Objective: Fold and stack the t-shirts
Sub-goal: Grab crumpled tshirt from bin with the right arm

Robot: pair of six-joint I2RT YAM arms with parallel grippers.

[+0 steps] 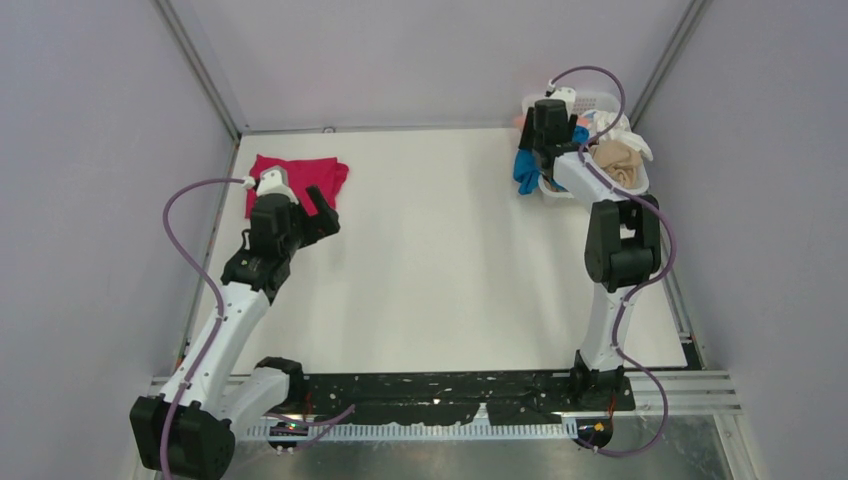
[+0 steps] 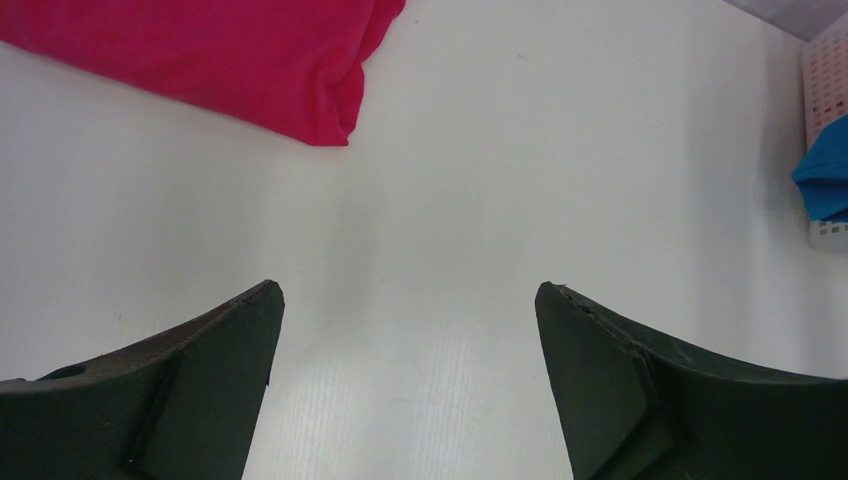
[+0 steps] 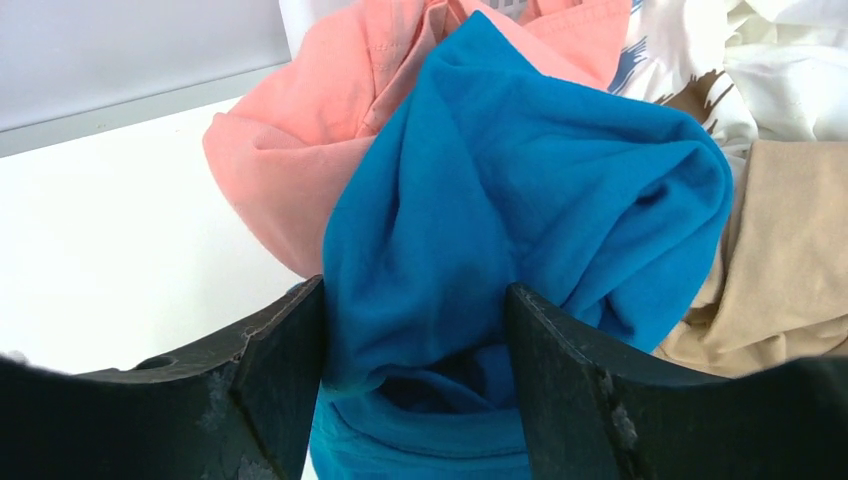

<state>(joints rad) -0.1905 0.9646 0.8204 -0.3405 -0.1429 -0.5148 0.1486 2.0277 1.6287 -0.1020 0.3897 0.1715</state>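
A magenta-red t-shirt (image 1: 297,180) lies folded flat at the far left of the table; it also shows in the left wrist view (image 2: 230,55). My left gripper (image 1: 322,212) is open and empty, hovering just near-right of it (image 2: 405,300). A teal-blue t-shirt (image 1: 526,170) hangs over the left rim of the white basket (image 1: 600,100). My right gripper (image 1: 540,150) is over it. In the right wrist view its fingers (image 3: 280,370) press a thick bunch of the blue cloth (image 3: 500,210) from both sides, jaws partly closed. Peach (image 3: 300,130), tan (image 3: 790,260) and white (image 3: 760,70) shirts lie crumpled behind.
The basket stands at the far right corner by the grey side wall; its edge shows in the left wrist view (image 2: 825,70). Grey walls enclose the table on three sides. A black rail (image 1: 450,385) runs along the near edge.
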